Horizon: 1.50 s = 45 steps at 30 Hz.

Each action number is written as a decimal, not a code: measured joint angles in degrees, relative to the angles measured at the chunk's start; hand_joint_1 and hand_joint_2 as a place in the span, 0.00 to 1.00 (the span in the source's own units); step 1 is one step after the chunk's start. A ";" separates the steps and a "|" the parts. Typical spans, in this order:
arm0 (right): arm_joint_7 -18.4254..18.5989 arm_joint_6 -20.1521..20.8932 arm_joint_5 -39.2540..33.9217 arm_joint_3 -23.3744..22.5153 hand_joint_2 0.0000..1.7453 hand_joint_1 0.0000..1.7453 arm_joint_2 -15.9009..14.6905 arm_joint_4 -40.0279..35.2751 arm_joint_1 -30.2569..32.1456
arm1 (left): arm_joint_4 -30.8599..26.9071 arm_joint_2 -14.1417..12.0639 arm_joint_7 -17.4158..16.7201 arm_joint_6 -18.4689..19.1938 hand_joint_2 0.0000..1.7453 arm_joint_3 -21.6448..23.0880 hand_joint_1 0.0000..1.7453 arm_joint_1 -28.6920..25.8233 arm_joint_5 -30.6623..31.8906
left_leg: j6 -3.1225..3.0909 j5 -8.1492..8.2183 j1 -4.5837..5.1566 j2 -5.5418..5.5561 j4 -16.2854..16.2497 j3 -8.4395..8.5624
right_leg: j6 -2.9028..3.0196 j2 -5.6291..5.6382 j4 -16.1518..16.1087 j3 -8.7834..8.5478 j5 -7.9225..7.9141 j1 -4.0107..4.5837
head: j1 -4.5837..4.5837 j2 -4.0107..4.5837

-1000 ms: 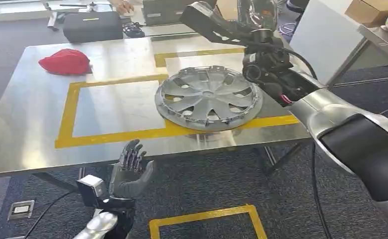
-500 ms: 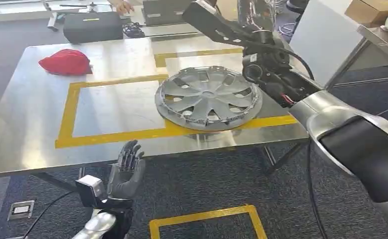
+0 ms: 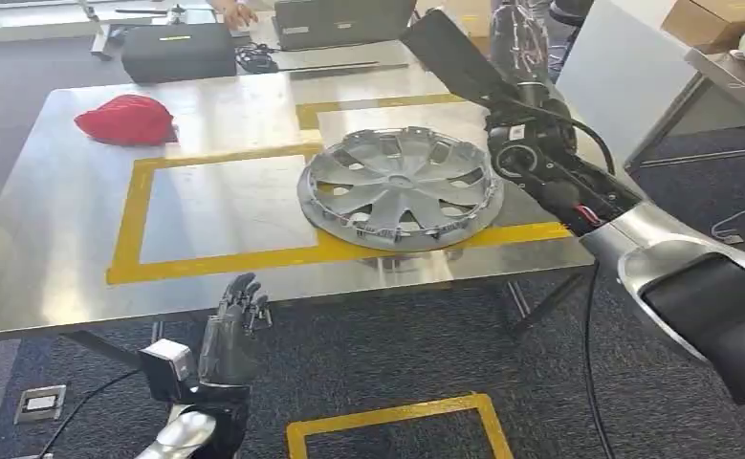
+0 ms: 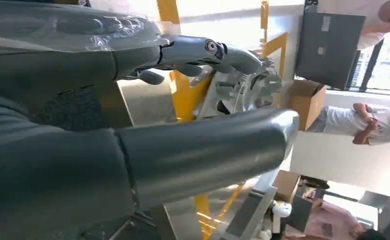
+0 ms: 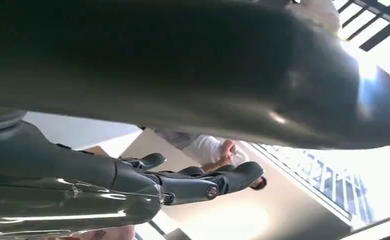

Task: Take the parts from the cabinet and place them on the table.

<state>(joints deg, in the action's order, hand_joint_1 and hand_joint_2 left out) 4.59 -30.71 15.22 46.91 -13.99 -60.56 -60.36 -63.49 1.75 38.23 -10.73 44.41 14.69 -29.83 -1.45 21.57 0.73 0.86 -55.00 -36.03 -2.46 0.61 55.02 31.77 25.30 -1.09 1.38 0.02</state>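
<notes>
The hubcap (image 3: 400, 187) lies flat on the table (image 3: 53, 258), near its front edge, so placing looks done. The right hand (image 5: 192, 182), fingers apart and empty, is raised above the far edge; the left hand (image 3: 232, 330) hangs open below the front edge. Next: back to the cabinet.

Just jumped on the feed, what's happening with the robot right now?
The hubcap is lying flat on the steel table, overlapping the yellow tape outline. Neither hand holds it. The right hand is raised above the far side of the table, fingers apart and empty. The left hand hangs below the near table edge, open, holding nothing. A red cloth sits at the far left corner of the table.
</notes>
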 joint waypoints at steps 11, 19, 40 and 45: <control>-1.88 -0.11 -10.09 -2.73 0.00 0.00 -5.60 -15.24 10.82 | -1.16 -1.20 -0.09 -1.73 0.00 -0.35 0.00 -1.03 -0.02 | 0.01 0.01 0.00 -0.06 0.03 0.06 | 0.00 0.01 -0.01 -0.04 0.00 0.02 | -0.07 0.00; -4.24 0.39 -13.69 -3.54 0.00 0.00 -6.78 -22.43 16.51 | -2.76 -1.82 -0.09 -2.93 0.00 -0.48 0.00 -1.68 0.37 | 0.01 0.01 -0.01 -0.05 0.05 0.06 | 0.01 -0.01 -0.01 -0.05 0.01 0.02 | -0.02 0.00; -10.47 2.27 -15.26 -5.55 0.00 0.00 -5.66 -31.76 28.26 | -7.26 -3.06 -1.77 -6.12 0.00 -2.56 0.00 -3.03 2.01 | 0.01 0.02 0.00 0.00 0.07 0.05 | 0.01 -0.03 -0.01 -0.09 0.01 0.02 | -0.05 0.00; -10.56 2.43 -15.20 -6.23 0.00 0.00 -5.60 -33.08 29.65 | -7.72 -3.15 -2.56 -6.17 0.00 -2.93 0.00 -2.72 2.23 | 0.01 0.02 0.00 -0.01 0.07 0.05 | 0.01 -0.03 -0.01 -0.09 0.01 0.02 | -0.04 -0.02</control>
<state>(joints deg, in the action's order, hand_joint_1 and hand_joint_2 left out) -5.97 -28.28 0.02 40.68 -19.58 -93.64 -30.72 -71.21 -1.40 35.67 -16.90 41.48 11.97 -27.61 -1.44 21.58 0.73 0.85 -54.93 -35.97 -2.46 0.58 55.00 31.68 25.31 -1.07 1.33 0.00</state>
